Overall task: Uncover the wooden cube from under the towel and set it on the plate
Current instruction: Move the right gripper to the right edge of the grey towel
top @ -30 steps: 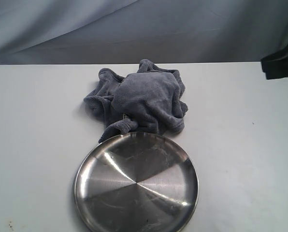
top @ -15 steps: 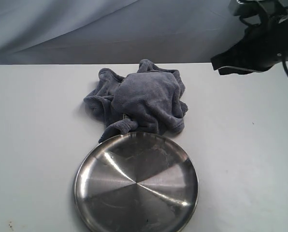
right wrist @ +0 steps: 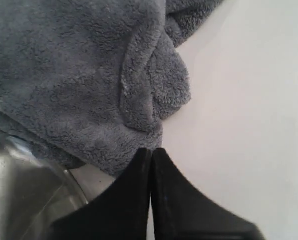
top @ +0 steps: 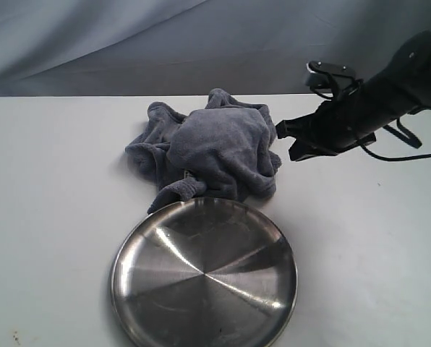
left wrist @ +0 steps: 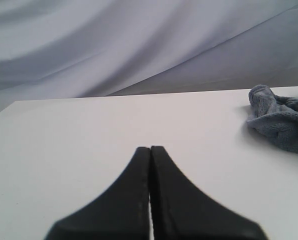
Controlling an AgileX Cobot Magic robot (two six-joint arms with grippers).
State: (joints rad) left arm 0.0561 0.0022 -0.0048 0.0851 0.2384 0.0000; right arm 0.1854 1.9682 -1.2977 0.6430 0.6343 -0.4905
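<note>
The right hand (top: 280,131), its black fingers pressed together and gripping nothing, hovers just beside the right edge of the crumpled blue-grey towel (top: 212,148). The towel lies heaped on the white worktop (top: 56,181), one twisted corner reaching the nearest rim of the shiny steel plate (top: 203,275). The left hand (left wrist: 150,150), likewise closed on nothing, hangs above bare worktop well apart from the towel's other side; the wooden cube is not visible in any view, and the towel's mound hides whatever lies beneath.
</note>
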